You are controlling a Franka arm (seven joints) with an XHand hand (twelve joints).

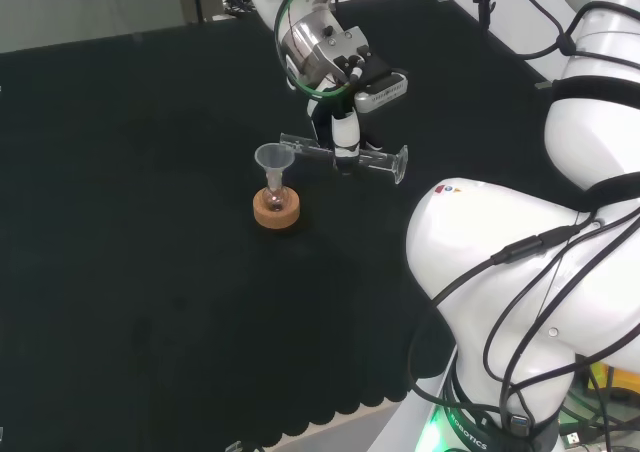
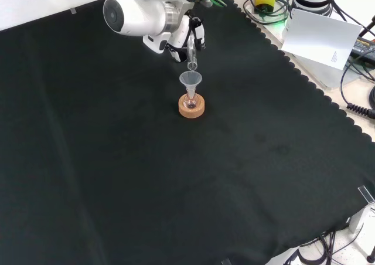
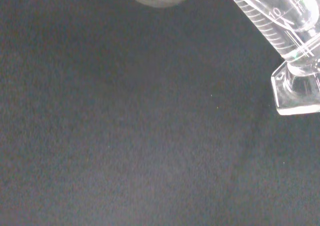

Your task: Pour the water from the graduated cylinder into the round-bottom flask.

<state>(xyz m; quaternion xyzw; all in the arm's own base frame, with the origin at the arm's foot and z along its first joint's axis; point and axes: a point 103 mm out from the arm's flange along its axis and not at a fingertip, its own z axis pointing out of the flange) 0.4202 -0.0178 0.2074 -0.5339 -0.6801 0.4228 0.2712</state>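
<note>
A clear graduated cylinder (image 1: 345,156) lies almost level above the cloth, with the hand (image 1: 343,132) curled round its middle. Its open mouth is at the rim of a clear funnel (image 1: 273,159), and its foot (image 1: 400,163) points to the right in the head view. The funnel stands in the neck of a small round-bottom flask (image 1: 276,201) seated on a cork ring (image 1: 276,211). In the front view the cylinder (image 2: 191,53) slants down from the hand (image 2: 186,31) to the funnel (image 2: 190,80), above the flask (image 2: 191,102) and cork ring (image 2: 191,108). The wrist view holds the cylinder's marked tube (image 3: 272,28) and foot (image 3: 297,88).
Black cloth (image 1: 130,272) covers the bench around the stand. The arm's white links (image 1: 540,262) fill the right of the head view. In the front view a white box (image 2: 322,39) and cables (image 2: 357,77) lie beyond the cloth's scalloped edge at the upper right.
</note>
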